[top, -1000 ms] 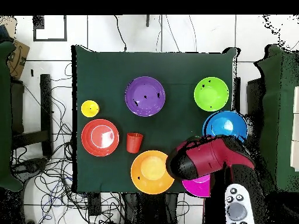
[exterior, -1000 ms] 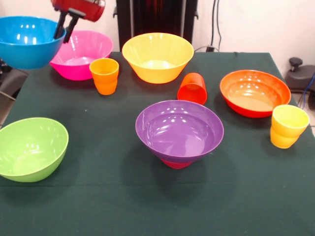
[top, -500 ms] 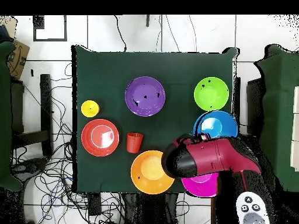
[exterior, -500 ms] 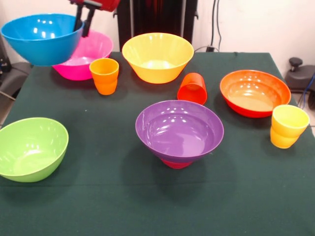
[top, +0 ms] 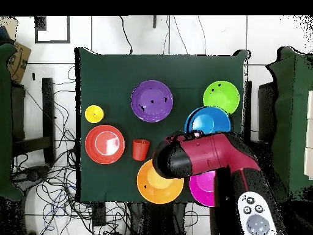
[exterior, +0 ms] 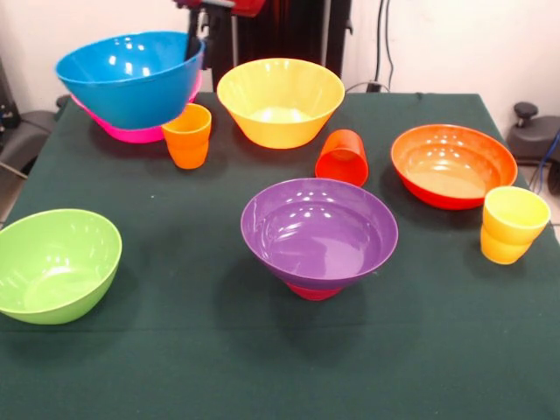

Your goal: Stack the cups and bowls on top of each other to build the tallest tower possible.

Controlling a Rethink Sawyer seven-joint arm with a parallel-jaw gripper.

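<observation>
Blue bowl (exterior: 131, 77) hangs up in the air, pinched at its rim by the gripper (exterior: 194, 42), which is closed on it. Right under the gripper sits the pink bowl (exterior: 131, 133). Just beside it stands the ribbed orange cup (exterior: 186, 135), and the yellow bowl (exterior: 280, 101) is near.

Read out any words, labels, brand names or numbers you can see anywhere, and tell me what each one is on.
None can be read: the bowls, the cups and the table cloth are plain.
The cardboard box beside the table bears a dark mark, too small to read.
</observation>
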